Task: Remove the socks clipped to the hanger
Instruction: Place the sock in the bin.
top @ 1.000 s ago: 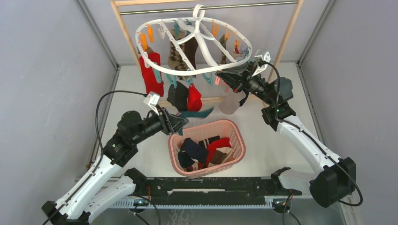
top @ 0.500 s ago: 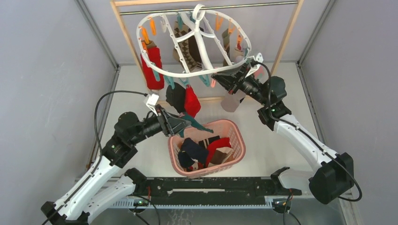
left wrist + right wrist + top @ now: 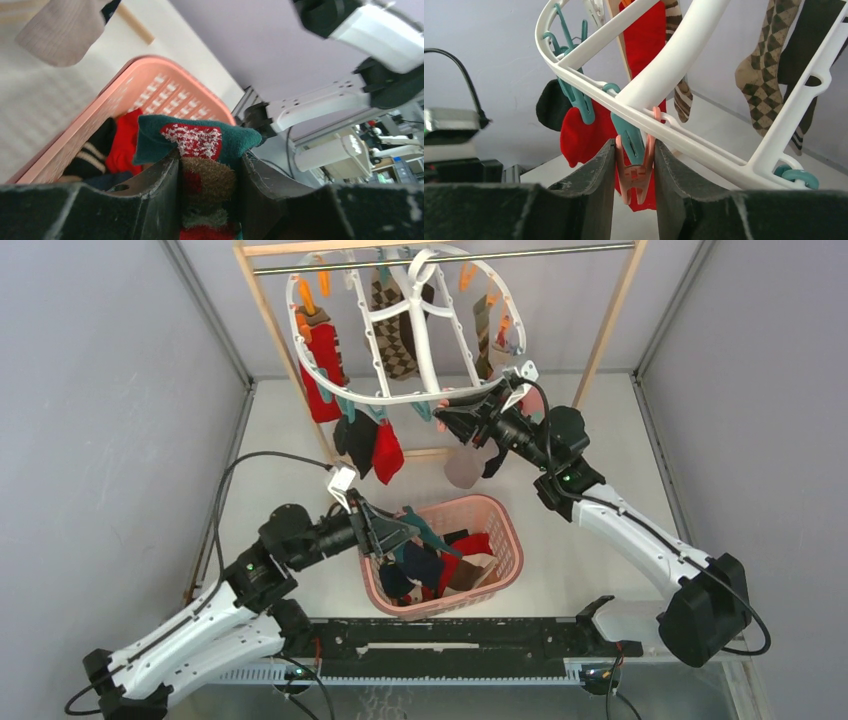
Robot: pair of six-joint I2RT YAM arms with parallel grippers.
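Note:
The white hanger point(image 3: 380, 398) hangs from the rail with several socks clipped on: a red one point(image 3: 322, 365), an argyle one point(image 3: 395, 330), and a black point(image 3: 357, 435) and red point(image 3: 388, 452) pair at its near rim. My right gripper point(image 3: 445, 418) sits at that rim, its jaws pressed on both sides of a pink clip point(image 3: 634, 175) that holds nothing visible. A beige sock point(image 3: 462, 468) is just below it; what holds it is hidden. My left gripper point(image 3: 408, 530) is shut on a teal and red sock point(image 3: 200, 137) over the pink basket point(image 3: 505, 530).
The basket holds several loose socks in navy, red, black and beige. The wooden rail frame point(image 3: 275, 330) stands at the back, its posts on either side of the hanger. Grey walls close in left and right. A black bar lies along the near edge point(image 3: 450, 640).
The hanger has swung back toward the rail. My right gripper followed it left and its jaws now stand wider on the pink clip. My left gripper carried the teal sock over the basket.

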